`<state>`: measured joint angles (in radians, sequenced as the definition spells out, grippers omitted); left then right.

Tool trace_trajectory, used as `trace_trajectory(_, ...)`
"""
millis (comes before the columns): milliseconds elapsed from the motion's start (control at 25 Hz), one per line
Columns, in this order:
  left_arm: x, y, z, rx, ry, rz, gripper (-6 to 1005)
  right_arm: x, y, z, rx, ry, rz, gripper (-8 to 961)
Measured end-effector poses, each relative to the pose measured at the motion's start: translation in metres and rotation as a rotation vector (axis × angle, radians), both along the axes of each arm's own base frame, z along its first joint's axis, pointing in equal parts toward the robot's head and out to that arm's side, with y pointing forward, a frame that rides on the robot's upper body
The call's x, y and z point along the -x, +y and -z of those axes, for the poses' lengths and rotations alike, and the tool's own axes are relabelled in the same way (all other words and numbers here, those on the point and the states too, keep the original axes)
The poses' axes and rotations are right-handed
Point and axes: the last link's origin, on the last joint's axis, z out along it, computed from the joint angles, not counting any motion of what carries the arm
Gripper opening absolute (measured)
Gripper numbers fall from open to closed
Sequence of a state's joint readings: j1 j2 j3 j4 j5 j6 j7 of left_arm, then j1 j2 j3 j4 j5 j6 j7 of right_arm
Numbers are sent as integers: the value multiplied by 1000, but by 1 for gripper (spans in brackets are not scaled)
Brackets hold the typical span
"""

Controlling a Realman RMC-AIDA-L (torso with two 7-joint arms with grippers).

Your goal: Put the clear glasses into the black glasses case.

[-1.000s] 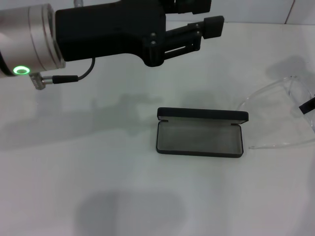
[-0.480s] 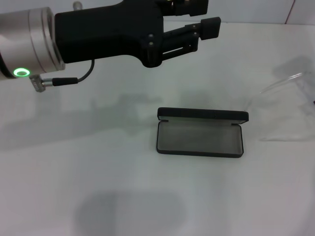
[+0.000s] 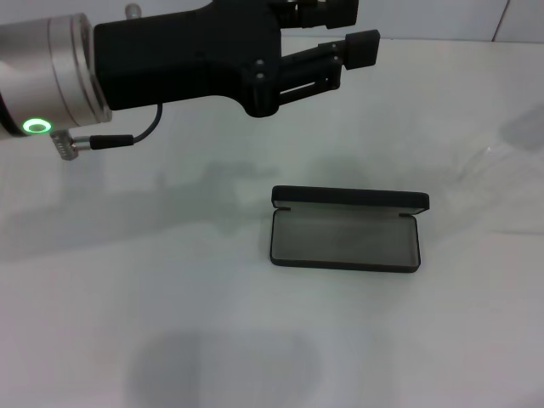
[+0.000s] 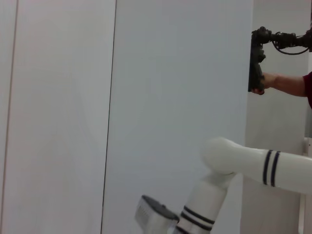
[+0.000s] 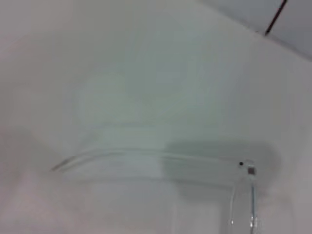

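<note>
1 case [image 3: 345,240] lies open on the table [image 3: 170,323], below and ahead of the left gripper [image 3: 361,30], whose fingers are spread. The glasses [image 5: 156,163] show blurred in the right wrist view; right gripper state: cannot tell.

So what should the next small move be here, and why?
Probably bring the transparent plastic glasses back over the open matte black hinged case. The case lies open with its grey lining bare, and in the head view the glasses show faintly over the table at the picture's right edge, and also in the right wrist view. The left gripper hovers high beyond the case, holding nothing.
</note>
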<state>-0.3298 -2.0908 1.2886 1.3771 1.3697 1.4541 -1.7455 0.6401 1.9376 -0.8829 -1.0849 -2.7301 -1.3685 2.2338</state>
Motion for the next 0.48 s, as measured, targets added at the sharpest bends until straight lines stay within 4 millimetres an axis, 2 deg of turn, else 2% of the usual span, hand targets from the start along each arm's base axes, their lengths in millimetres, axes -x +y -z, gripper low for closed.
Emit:
trace_trajectory(160, 0, 0, 0, 0, 0, 0, 361, 3, -13, -18, -57, 53, -62, 112)
trace_trajectory(240, 0, 0, 0, 1, -2, 1, 359, 11, -24, -31, -92, 127, -122, 112)
trace_trajectory(480, -4, -6, -4, 16, -37, 41, 353, 42, -75, -65, -119, 481, -428, 112)
